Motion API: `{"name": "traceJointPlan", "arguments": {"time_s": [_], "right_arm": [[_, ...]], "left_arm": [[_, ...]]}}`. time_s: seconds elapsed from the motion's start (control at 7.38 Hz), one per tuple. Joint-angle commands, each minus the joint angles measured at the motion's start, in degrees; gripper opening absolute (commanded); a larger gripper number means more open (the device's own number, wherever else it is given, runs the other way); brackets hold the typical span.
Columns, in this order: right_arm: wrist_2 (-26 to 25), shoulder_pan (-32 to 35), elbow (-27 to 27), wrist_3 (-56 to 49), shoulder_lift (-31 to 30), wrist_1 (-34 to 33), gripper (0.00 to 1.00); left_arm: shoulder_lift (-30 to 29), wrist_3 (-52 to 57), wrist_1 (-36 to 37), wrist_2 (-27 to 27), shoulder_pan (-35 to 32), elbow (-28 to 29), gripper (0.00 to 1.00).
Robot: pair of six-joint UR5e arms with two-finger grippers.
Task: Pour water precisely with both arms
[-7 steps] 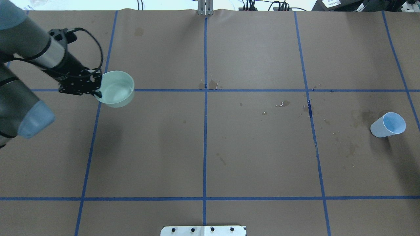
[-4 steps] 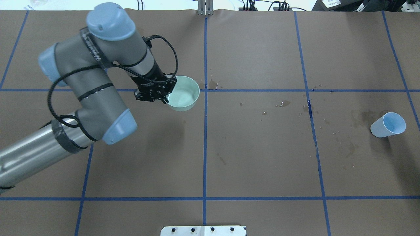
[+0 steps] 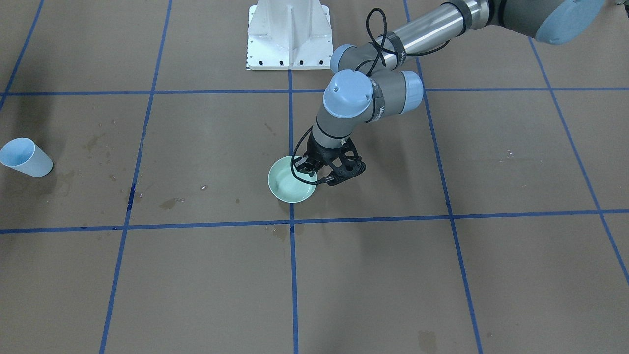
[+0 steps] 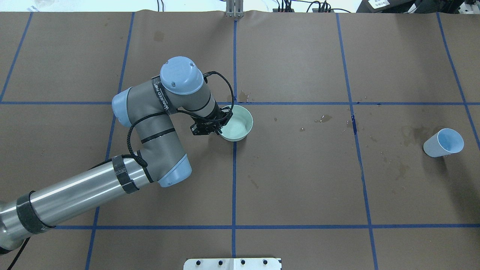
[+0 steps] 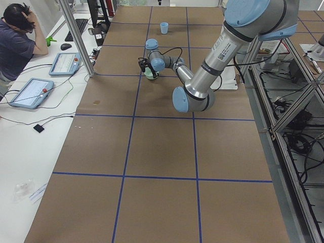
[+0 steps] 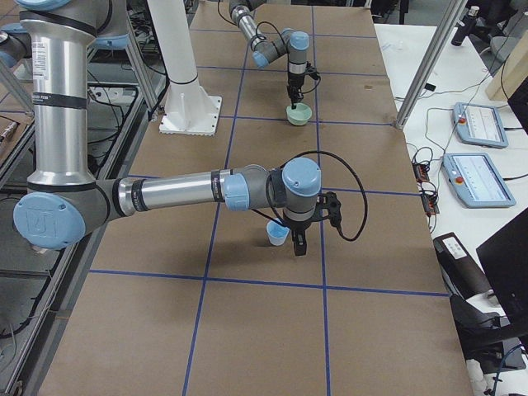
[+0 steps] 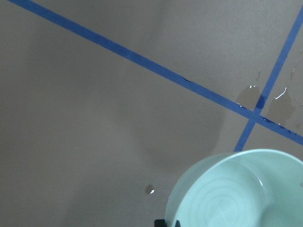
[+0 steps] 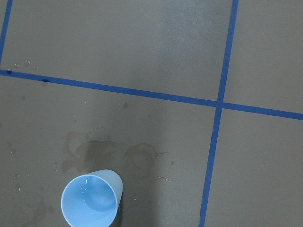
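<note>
The left arm [image 4: 157,123] reaches over the middle of the desk [image 4: 300,180], which is covered in brown paper gridded with blue tape. The left gripper [image 4: 218,126] is clamped on the near rim of a mint-green bowl [image 4: 237,128]. The bowl is upright over the central tape line, just beside a tape crossing; I cannot tell whether it touches the desk. Inside it, a faint sheen may be the water [image 7: 236,203], but that is unclear. Small glinting droplets [image 7: 280,93] and dark wet stains lie by the crossing.

Well apart, near the desk's right end, a light blue cup [image 4: 443,142] stands upright amid more stains. The right arm [image 6: 181,190] stretches out there, and the right gripper [image 6: 297,245] points down from high above the desk, off to the side of the cup. The gripper is wide open.
</note>
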Motion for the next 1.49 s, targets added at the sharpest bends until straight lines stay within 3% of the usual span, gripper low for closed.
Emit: {"name": "traceJointPlan", "arguments": {"time_s": [0.0,0.27,0.41,0.68,0.81,0.95,1.08,1.22,1.36], "right_arm": [[-0.03,0.0,0.47,0.1,0.14,0.0,1.0],[-0.11,0.09,0.56,0.02,0.14,0.0,1.0],[-0.38,0.52,0.56,0.02,0.4,0.09,1.0],[-7.1,0.44,6.49,7.95,-0.82,0.18,0.99],[-9.58,-0.17,9.66,12.36,-4.31,3.74,0.98],[-12.83,-1.57,9.96,16.85,-10.34,14.13,0.99],[-15.99,-5.84,9.96,26.81,-15.8,25.29,0.99],[-20.46,-10.67,10.66,31.52,-20.38,31.93,0.99],[-20.94,-12.98,10.84,35.4,-21.12,33.91,0.99]], "left_arm": [[-0.33,0.32,-0.5,0.11,0.26,0.52,0.99],[-0.24,0.41,-0.06,-0.23,-0.53,-1.75,1.0],[0.19,0.5,1.85,-2.07,-2.97,-5.69,1.0],[0.37,5.29,14.81,-6.65,-8.51,-14.03,1.0],[0.46,8.38,21.49,-6.22,-9.66,-17.29,1.0],[0.98,8.93,24.43,-6.13,-10.28,-19.07,1.0],[2.21,8.94,24.55,-6.04,-10.38,-20.83,1.0],[2.83,8.94,24.64,-6.04,-10.38,-21.97,1.0],[2.92,8.94,25.25,-5.34,-10.2,-22.16,1.0]]}}
